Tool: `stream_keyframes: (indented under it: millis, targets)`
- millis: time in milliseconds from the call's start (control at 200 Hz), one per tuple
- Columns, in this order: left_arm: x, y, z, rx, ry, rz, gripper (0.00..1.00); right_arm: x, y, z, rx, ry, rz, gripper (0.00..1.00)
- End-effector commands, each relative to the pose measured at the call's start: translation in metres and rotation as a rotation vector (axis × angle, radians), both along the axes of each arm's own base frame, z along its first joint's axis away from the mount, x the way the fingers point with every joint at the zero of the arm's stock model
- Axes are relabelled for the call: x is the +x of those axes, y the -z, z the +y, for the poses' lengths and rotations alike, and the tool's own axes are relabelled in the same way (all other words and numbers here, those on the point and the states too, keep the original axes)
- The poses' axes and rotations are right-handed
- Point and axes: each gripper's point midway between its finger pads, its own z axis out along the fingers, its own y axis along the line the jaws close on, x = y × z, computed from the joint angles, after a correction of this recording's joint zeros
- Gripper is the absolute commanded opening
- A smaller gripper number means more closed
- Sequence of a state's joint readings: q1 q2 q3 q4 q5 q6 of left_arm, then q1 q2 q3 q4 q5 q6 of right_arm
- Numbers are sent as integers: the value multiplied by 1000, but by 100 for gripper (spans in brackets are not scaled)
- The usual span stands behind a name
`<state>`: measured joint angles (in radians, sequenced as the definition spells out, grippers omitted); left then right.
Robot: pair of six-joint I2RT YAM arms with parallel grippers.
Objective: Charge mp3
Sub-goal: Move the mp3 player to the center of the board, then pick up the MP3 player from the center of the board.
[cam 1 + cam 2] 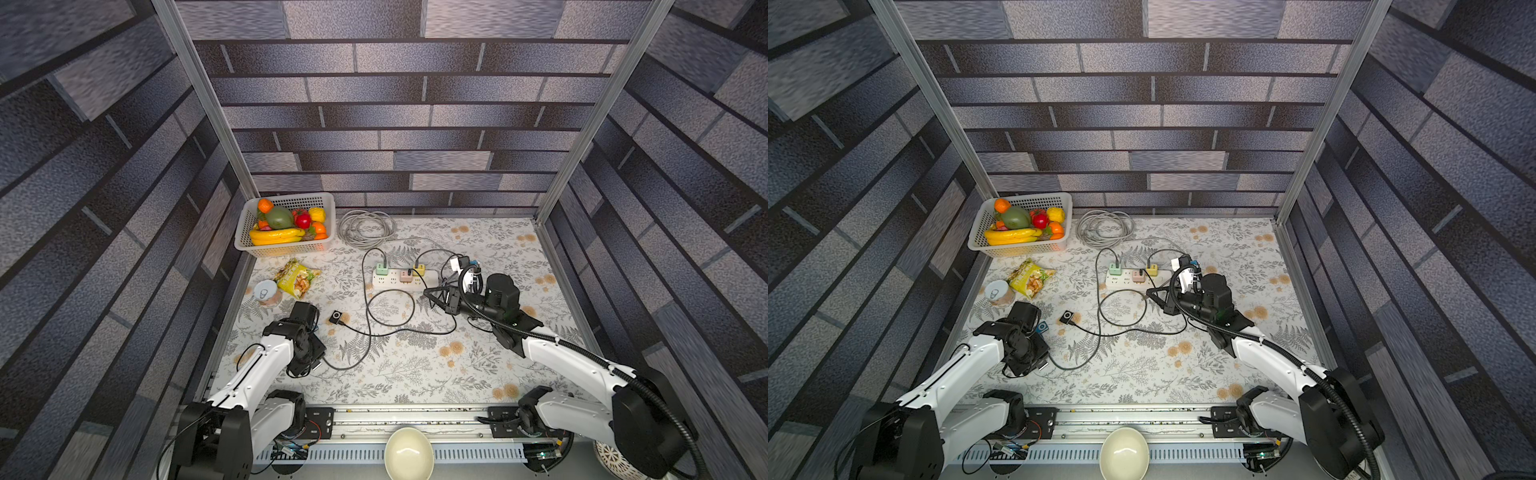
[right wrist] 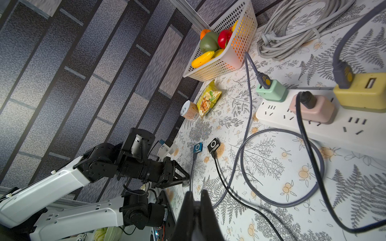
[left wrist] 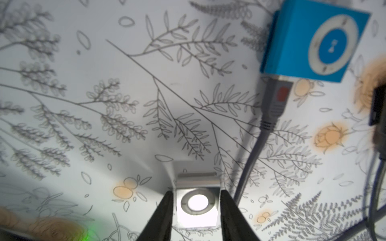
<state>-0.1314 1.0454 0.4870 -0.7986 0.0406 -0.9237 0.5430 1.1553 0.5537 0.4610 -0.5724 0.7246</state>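
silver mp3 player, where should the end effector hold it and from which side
Grip the silver player by its two flat, parallel side edges, probably best coming down from above. It is a thin square block sitting face up, wheel upward, so only those edges offer opposed surfaces. The left end effector has its fingers flanking them.

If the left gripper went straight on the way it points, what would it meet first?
Probably the silver mp3 player between the fingers of the left gripper; the blue mp3 player lies aside.

Blue mp3 player (image 3: pixel 302 41), floral tablecloth (image 3: pixel 125 100)
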Motion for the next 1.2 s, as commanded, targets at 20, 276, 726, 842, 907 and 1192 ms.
stream_keyframes:
  millis: [20,276,726,842,907,1192]
  targets:
    - [-13,6,8,46,-21,56,54,0,-12,2,28,-12,-27,0]
    - [-3,-5,13,64,-10,3,62,0,-12,1,27,-10,-27,0]
    - [10,2,8,6,19,5,54,2,-7,2,20,-8,-19,0]
    - [9,4,5,-6,27,14,51,2,-7,2,21,-12,-16,0]
    - [8,5,4,-14,26,12,50,2,-6,3,19,-13,-13,0]
    - [5,7,-1,-38,37,14,46,2,-5,3,18,-14,-12,0]
